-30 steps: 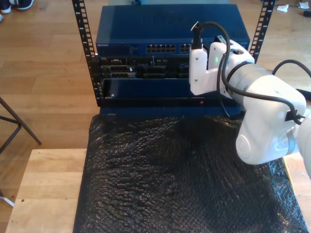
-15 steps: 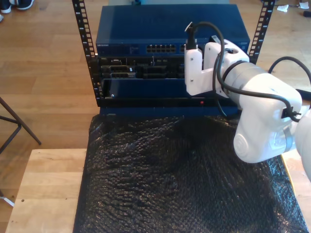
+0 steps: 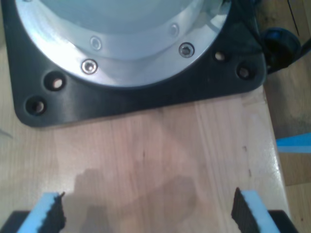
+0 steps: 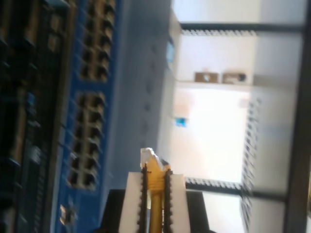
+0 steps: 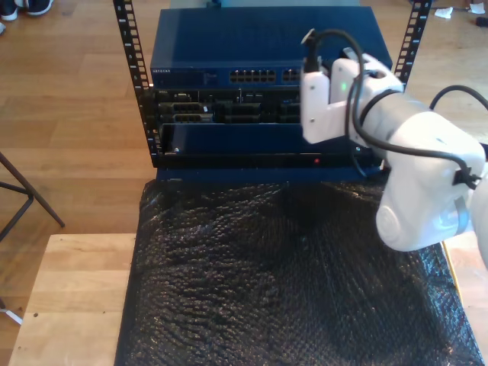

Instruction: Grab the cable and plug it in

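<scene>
My second gripper [image 4: 155, 174] is shut on the yellow cable [image 4: 155, 204]. The cable's clear plug [image 4: 149, 158] sticks out past the fingertips. It points toward the blue network switch [image 4: 121, 97] and stands a short way off its rows of ports [image 4: 87, 121]. In the exterior view the second arm's white wrist [image 5: 328, 107] hangs in front of the switch [image 5: 221, 75], at the exterior view's right, and hides the gripper and cable. My first gripper [image 3: 148, 213] is open over bare wood, with nothing between its blue-padded fingertips [image 3: 46, 211].
The switch sits in a rack with perforated rails [image 5: 130, 46], above darker units [image 5: 221, 110]. A black bubble-wrap sheet [image 5: 282, 274] covers the wooden table [image 5: 76, 290] before the rack. A black arm base plate [image 3: 136, 102] lies just ahead of my first gripper.
The second arm's wrist drifted toward the exterior view's left, then came back toward its right and slightly up, still facing the switch.
</scene>
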